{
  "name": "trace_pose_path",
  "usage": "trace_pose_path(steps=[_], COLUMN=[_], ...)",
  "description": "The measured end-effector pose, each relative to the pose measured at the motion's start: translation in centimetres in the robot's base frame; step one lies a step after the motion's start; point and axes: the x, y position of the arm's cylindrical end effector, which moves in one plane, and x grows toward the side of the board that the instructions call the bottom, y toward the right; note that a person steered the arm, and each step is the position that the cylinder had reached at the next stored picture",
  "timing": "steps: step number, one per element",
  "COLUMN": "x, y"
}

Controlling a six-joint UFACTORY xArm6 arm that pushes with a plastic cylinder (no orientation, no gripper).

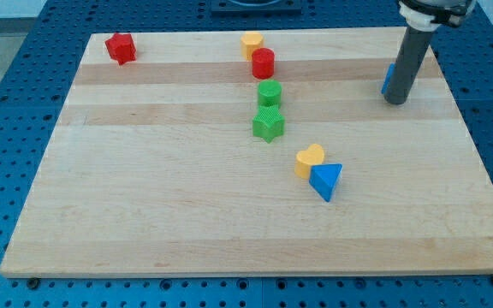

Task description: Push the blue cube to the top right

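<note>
The blue cube (387,79) sits near the board's top right corner, mostly hidden behind my rod; only its left edge shows. My tip (395,101) rests on the wooden board (144,214), right in front of and against the cube's lower right side.
A red star (121,48) lies at the top left. A yellow block (251,43), red cylinder (264,63), green cylinder (270,93) and green star (268,125) form a column at top centre. A yellow heart (309,160) touches a blue triangle (326,180) lower down.
</note>
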Motion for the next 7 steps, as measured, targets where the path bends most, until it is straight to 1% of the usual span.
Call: trace_pose_path(steps=[2,6,7], x=[-1.8,-7.6,-8.4], y=[0.9,1.1,1.1])
